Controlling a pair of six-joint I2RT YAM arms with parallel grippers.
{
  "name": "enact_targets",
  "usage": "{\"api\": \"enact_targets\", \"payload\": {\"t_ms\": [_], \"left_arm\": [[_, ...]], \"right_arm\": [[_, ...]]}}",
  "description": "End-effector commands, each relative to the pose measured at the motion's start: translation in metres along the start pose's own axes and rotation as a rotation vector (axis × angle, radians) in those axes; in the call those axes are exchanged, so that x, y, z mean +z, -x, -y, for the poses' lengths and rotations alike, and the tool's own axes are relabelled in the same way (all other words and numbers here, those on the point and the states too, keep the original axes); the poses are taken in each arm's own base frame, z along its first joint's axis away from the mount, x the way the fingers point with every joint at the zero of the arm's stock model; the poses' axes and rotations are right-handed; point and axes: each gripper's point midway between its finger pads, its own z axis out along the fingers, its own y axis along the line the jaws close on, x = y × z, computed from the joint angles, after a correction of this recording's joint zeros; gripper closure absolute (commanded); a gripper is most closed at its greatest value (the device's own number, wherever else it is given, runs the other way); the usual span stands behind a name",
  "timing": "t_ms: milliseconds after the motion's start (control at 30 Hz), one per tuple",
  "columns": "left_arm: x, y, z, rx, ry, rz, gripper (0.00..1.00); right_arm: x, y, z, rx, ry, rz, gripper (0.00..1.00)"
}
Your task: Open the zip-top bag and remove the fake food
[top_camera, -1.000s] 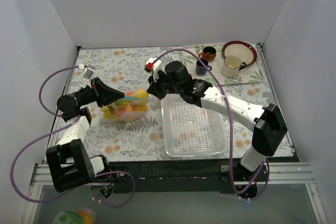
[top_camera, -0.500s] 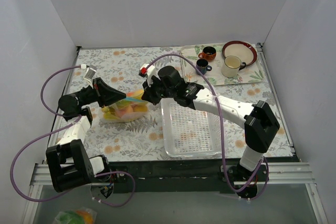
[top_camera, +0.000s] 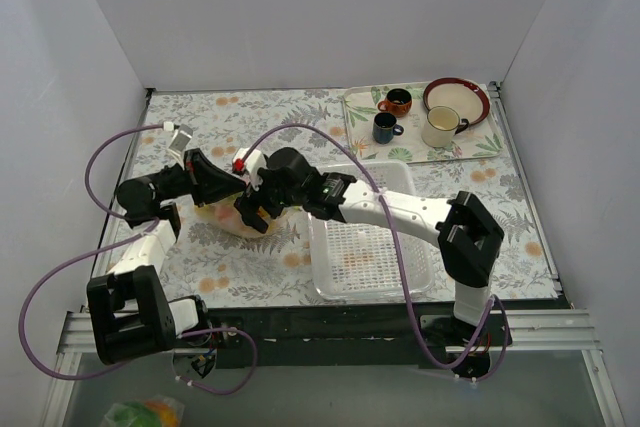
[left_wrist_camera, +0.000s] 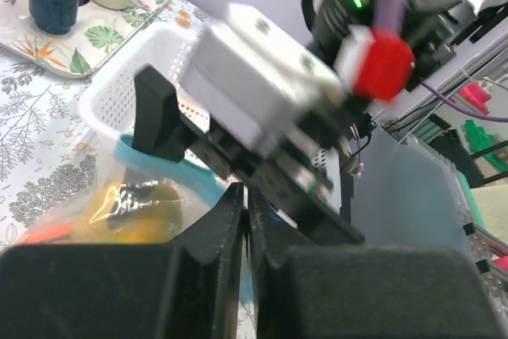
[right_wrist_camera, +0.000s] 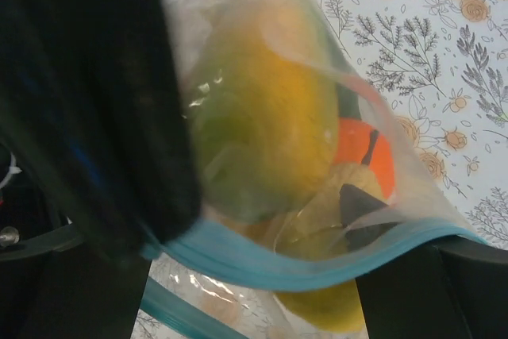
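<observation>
The zip-top bag (top_camera: 218, 219) lies on the floral cloth left of the basket, mostly under both grippers. In the right wrist view the zip-top bag (right_wrist_camera: 262, 53) has its mouth parted, with the blue zip strip (right_wrist_camera: 317, 258) stretched across. Through the plastic the fake food (right_wrist_camera: 270, 109) shows as a yellow-green fruit beside an orange piece (right_wrist_camera: 367, 155). My right gripper (right_wrist_camera: 254, 275) (top_camera: 252, 215) is open wide over that mouth, and one dark fingertip (right_wrist_camera: 361, 206) shows through the plastic. My left gripper (left_wrist_camera: 246, 196) (top_camera: 222, 190) has its jaws almost together on the bag's zip edge (left_wrist_camera: 190, 179).
A white perforated basket (top_camera: 322, 272) stands right of the bag. At the back right a tray (top_camera: 480, 139) carries a red-rimmed plate (top_camera: 456, 95) and three mugs (top_camera: 385, 127). The right arm's wrist (left_wrist_camera: 270, 77) fills the left wrist view.
My right gripper let go of the bag, opened wide and swung left and nearer, over the bag's mouth. The left gripper shifted slightly and its jaws stayed as they were.
</observation>
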Motion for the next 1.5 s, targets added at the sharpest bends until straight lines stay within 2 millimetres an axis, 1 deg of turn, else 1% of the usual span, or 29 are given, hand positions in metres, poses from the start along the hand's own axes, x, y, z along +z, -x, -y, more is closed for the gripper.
{"api": "enact_targets", "payload": {"t_ms": [0,33,67,100,133,167,200,233,300,333,367,433,467,500,633,733,767,867,900,967,1000,1033,1067,1100,1133,1200,1300,1400,1467], "left_arm": [[-0.015,-0.016,0.011,0.438,-0.075,-0.268,0.64],[-0.015,-0.009,0.008,0.402,-0.075,-0.267,0.56],[-0.017,-0.003,-0.003,0.302,-0.065,-0.259,0.51],[-0.018,0.013,-0.006,0.317,-0.049,-0.253,0.45],[-0.021,0.017,-0.012,0.295,-0.032,-0.253,0.42],[-0.026,0.022,-0.017,0.289,0.004,-0.248,0.38],[-0.028,0.03,-0.026,0.297,0.022,-0.248,0.29],[-0.032,0.035,-0.03,0.307,0.039,-0.243,0.18],[-0.044,0.043,-0.047,0.277,0.079,-0.223,0.11],[-0.049,0.05,-0.051,0.281,0.096,-0.217,0.02],[-0.057,0.052,-0.059,0.271,0.124,-0.206,0.02],[-0.07,0.048,-0.073,0.251,0.164,-0.197,0.02],[-0.073,0.045,-0.077,0.236,0.174,-0.191,0.02],[-0.077,0.042,-0.079,0.224,0.182,-0.187,0.02],[-0.092,0.023,-0.086,0.131,0.223,-0.157,0.02],[-0.093,0.001,-0.088,0.024,0.212,-0.139,0.05],[-0.091,-0.012,-0.088,-0.037,0.199,-0.128,0.08],[-0.088,-0.03,-0.085,-0.1,0.18,-0.119,0.14],[-0.087,-0.038,-0.083,-0.136,0.173,-0.115,0.19],[-0.086,-0.044,-0.081,-0.184,0.171,-0.109,0.24],[-0.085,-0.048,-0.08,-0.207,0.168,-0.106,0.24],[-0.085,-0.051,-0.079,-0.227,0.166,-0.105,0.23],[-0.084,-0.054,-0.078,-0.248,0.165,-0.102,0.22],[-0.084,-0.057,-0.077,-0.263,0.162,-0.102,0.21],[-0.083,-0.065,-0.074,-0.288,0.159,-0.095,0.16],[-0.081,-0.072,-0.071,-0.276,0.153,-0.096,0.11],[-0.079,-0.082,-0.068,-0.276,0.144,-0.092,0.02],[-0.079,-0.088,-0.07,-0.279,0.143,-0.09,0.02],[-0.08,-0.089,-0.074,-0.231,0.163,-0.102,0.02]], "right_arm": [[0.003,0.01,0.003,-0.159,-0.126,-0.013,0.02],[0.002,0.008,0.009,-0.167,-0.159,-0.021,0.01],[0.002,0.006,0.011,-0.179,-0.178,-0.031,0.02],[0.001,-0.002,0.013,-0.184,-0.2,-0.048,0.02],[-0.002,-0.004,0.021,-0.189,-0.25,-0.05,0.01],[-0.003,-0.011,0.025,-0.194,-0.272,-0.059,0.01],[-0.007,-0.02,0.028,-0.196,-0.288,-0.072,0.01],[-0.01,-0.024,0.031,-0.197,-0.315,-0.073,0.01],[-0.013,-0.025,0.033,-0.196,-0.328,-0.055,0.01],[-0.012,-0.034,0.035,-0.197,-0.331,-0.074,0.01],[-0.011,-0.038,0.035,-0.198,-0.329,-0.082,0.01],[-0.007,-0.048,0.037,-0.193,-0.329,-0.109,0.01],[-0.005,-0.05,0.036,-0.192,-0.326,-0.116,0.01],[-0.001,-0.058,0.037,-0.191,-0.322,-0.135,0.01],[0.006,-0.067,0.04,-0.168,-0.314,-0.157,0.02],[0.01,-0.071,0.042,-0.151,-0.292,-0.157,0.02],[0.011,-0.072,0.043,-0.137,-0.291,-0.157,0.02],[0.016,-0.078,0.04,-0.107,-0.266,-0.163,0.04],[0.017,-0.083,0.038,-0.096,-0.25,-0.171,0.06],[0.018,-0.089,0.033,-0.082,-0.226,-0.17,0.08],[0.019,-0.098,0.028,-0.064,-0.204,-0.185,0.1],[0.019,-0.102,0.026,-0.055,-0.19,-0.193,0.12],[0.024,-0.099,0.023,-0.049,-0.175,-0.165,0.13],[0.026,-0.102,0.017,-0.03,-0.141,-0.163,0.17],[0.027,-0.105,0.013,-0.022,-0.122,-0.167,0.19],[0.032,-0.111,0.005,0.004,-0.076,-0.174,0.23],[0.036,-0.117,-0.001,0.018,-0.049,-0.187,0.26],[0.038,-0.124,-0.003,0.022,-0.035,-0.202,0.27],[0.039,-0.128,-0.003,0.023,-0.032,-0.209,0.28]]}}
